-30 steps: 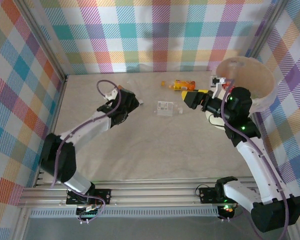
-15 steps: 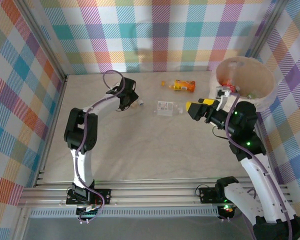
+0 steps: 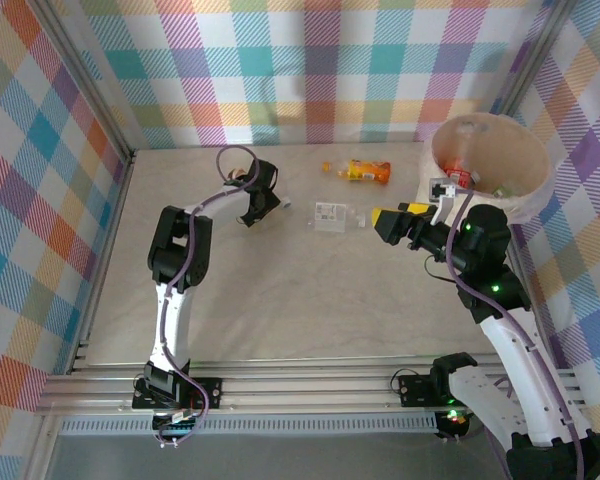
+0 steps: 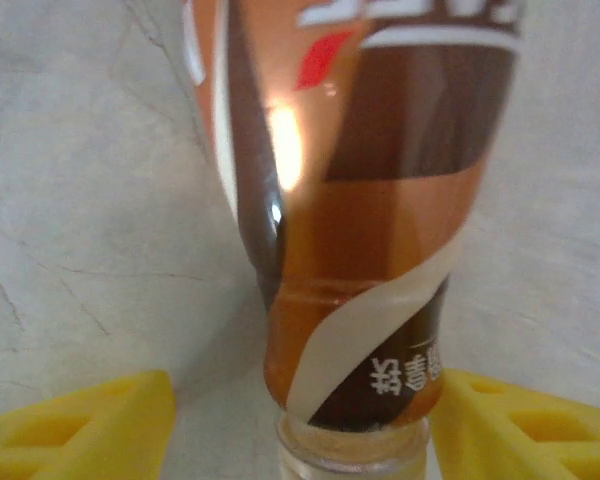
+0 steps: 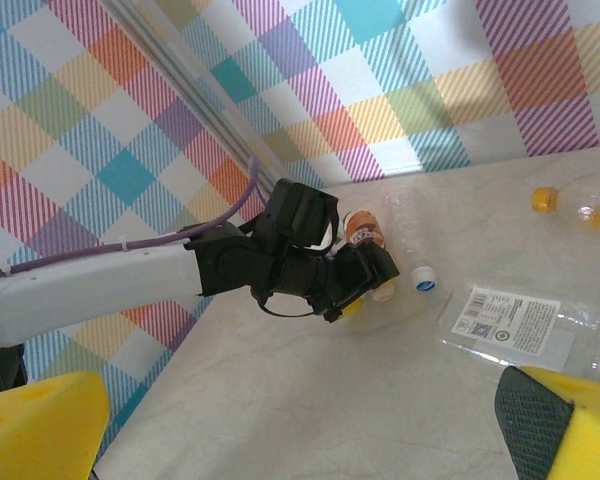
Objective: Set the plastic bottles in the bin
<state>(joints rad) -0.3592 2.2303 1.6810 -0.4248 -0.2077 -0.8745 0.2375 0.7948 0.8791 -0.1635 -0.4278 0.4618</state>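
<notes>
Claws first, since they're nearest to you. Your right claw (image 3: 385, 222) hangs over the table (image 3: 280, 300) with its yellow fingers (image 5: 40, 425) spread wide and nothing between them. Your left claw (image 4: 308, 385) is down at the tabletop with its fingers apart, one on each side of the neck of a brown-labelled bottle (image 4: 365, 200) that's lying on the table. There's a clear gap on one side of the neck and barely any on the other, so it's straddling the bottle, not squeezing it.

Right beside the left claw, on the side facing your right claw, lies a clear bottle (image 5: 405, 225) with a blue cap (image 5: 423, 280) at its end. Between the two claws, just ahead of the right claw's tips, there's a flattened clear bottle (image 3: 330, 213) with a white label.

Farther out from the right claw's tips, toward the plaid back wall (image 3: 320, 70), an orange-labelled bottle (image 3: 368, 171) lies on its side with an orange cap (image 3: 326, 167) off its left end. You can't tell whether that cap is on or loose.

The bin (image 3: 533, 150) sits beyond the right claw and off to its right, close behind its wrist. Some coloured bottle bits show inside, too small to sort out.
</notes>
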